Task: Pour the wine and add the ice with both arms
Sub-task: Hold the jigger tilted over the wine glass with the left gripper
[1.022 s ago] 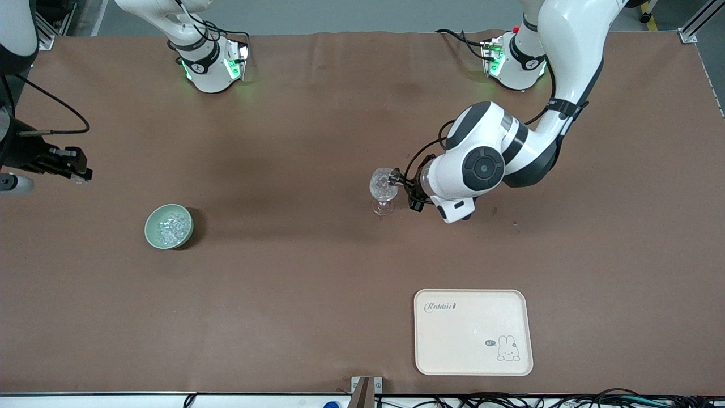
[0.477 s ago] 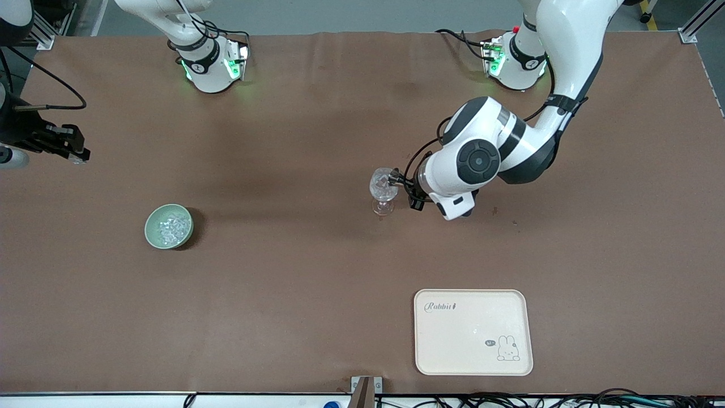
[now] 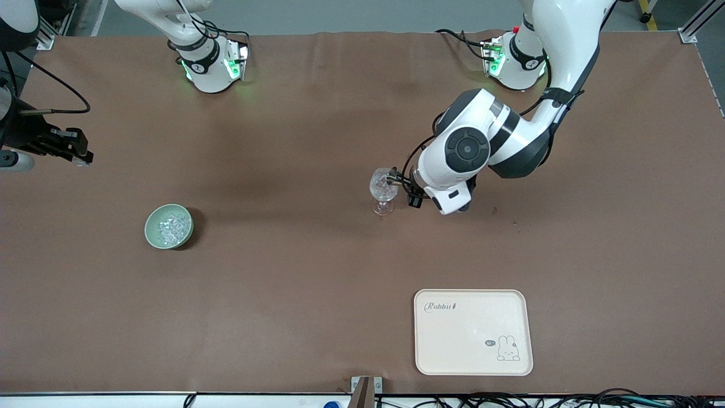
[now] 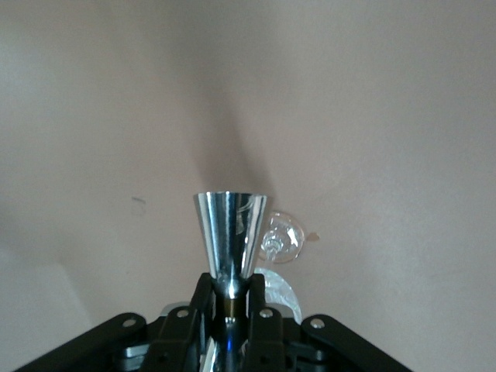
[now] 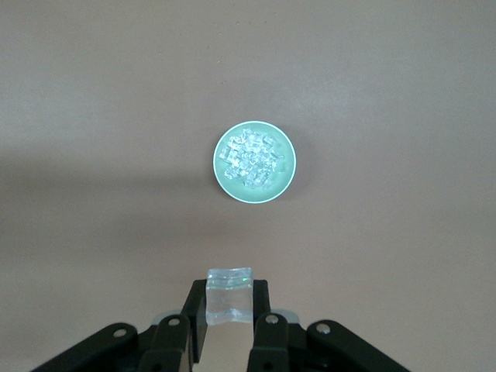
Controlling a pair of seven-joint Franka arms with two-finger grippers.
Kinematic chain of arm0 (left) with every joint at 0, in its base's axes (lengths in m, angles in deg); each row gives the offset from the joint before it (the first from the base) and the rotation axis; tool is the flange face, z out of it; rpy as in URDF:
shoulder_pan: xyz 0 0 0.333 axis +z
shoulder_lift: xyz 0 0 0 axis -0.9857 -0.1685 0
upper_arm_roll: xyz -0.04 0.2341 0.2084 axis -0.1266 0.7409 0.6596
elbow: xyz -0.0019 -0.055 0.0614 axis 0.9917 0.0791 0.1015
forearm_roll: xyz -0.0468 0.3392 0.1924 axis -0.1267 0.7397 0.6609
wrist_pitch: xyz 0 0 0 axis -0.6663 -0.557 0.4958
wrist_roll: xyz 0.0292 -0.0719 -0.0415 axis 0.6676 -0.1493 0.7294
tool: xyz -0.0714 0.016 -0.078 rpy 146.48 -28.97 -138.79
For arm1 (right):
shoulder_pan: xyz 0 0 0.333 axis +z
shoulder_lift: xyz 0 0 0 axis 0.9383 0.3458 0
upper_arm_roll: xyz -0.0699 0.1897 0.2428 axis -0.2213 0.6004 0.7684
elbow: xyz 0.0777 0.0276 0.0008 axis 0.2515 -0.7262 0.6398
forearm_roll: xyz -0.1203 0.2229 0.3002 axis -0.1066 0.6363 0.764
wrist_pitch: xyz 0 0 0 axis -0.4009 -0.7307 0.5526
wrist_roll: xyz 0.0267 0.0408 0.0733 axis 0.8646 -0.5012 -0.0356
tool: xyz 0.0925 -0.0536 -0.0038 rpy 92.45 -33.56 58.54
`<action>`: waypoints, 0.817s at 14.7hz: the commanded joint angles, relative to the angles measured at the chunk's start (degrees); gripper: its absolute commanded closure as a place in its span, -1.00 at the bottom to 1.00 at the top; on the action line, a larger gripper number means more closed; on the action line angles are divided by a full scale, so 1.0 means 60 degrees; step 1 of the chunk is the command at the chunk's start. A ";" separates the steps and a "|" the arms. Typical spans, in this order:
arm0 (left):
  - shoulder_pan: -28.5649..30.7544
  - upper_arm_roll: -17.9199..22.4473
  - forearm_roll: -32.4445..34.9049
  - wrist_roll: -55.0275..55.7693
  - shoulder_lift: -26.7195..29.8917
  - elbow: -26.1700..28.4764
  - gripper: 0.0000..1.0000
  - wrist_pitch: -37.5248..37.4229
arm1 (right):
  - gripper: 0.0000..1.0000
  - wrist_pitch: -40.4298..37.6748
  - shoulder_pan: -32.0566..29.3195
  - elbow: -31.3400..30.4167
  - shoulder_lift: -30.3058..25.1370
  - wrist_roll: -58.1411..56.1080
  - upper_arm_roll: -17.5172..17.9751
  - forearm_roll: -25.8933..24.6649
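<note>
The ice (image 5: pixel 251 157) is a heap of small clear cubes that glint white, lying in a pale green bowl (image 3: pixel 169 226) on the brown table toward the right arm's end. One more clear cube (image 5: pixel 229 293) is pinched between the closed fingers of the right gripper (image 5: pixel 229 319). The wine glass (image 3: pixel 383 188) stands upright near the table's middle, and it also has clear glinting pieces inside.
</note>
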 commanded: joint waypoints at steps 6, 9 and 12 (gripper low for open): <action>-0.0200 0.0019 0.0427 0.0406 0.0250 0.0122 0.99 0.0014 | 0.83 0.0229 -0.0065 -0.0053 -0.0188 0.0115 0.0044 -0.0105; -0.0288 0.0005 0.0427 0.0420 0.0236 0.0137 0.99 0.0014 | 0.83 0.0126 -0.0079 0.0327 -0.0144 0.0101 0.0029 -0.0149; -0.0274 -0.0010 0.0427 0.0420 0.0236 0.0122 0.99 -0.0001 | 0.83 0.0126 -0.0079 0.0474 -0.0115 0.0115 0.0029 -0.0149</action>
